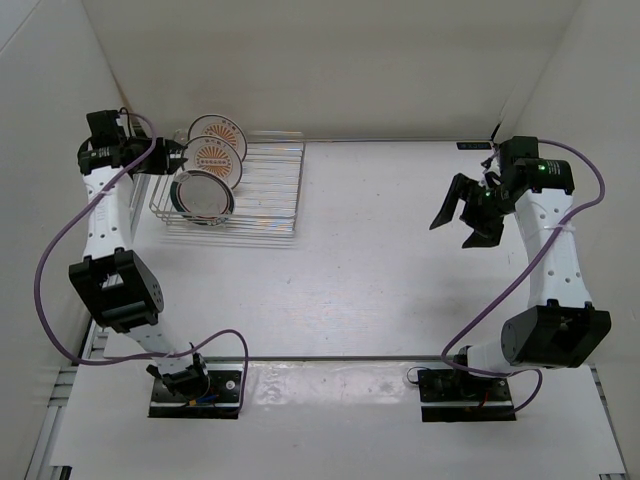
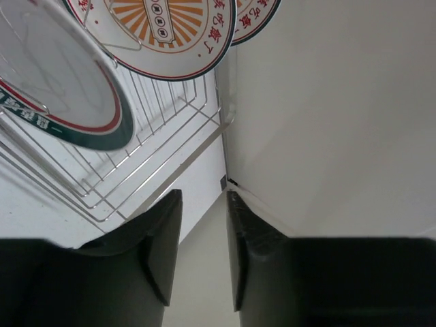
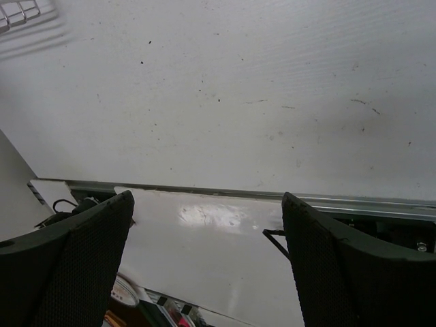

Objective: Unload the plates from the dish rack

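Observation:
The silver wire dish rack (image 1: 262,195) stands at the back left of the table. Three plates stand upright in its left end: a sunburst plate (image 1: 218,130) at the back, a second sunburst plate (image 1: 216,158) in the middle, and the dark-green-rimmed plate (image 1: 203,195) in front. My left gripper (image 1: 172,157) hovers at the rack's left side beside the plates, narrowly open and empty. In the left wrist view the gripper (image 2: 203,201) sits short of the rack (image 2: 157,153), with the green-rimmed plate (image 2: 61,95) and both sunburst plates (image 2: 170,34) (image 2: 255,17) beyond. My right gripper (image 1: 465,213) is wide open and empty, raised at the right.
White walls enclose the table at the back and both sides; the rack sits close to the back-left corner (image 2: 228,180). In the right wrist view, the gripper (image 3: 208,204) looks down on bare white tabletop (image 3: 225,88), the table's near edge rail (image 3: 204,193) and a corner of the rack (image 3: 20,13).

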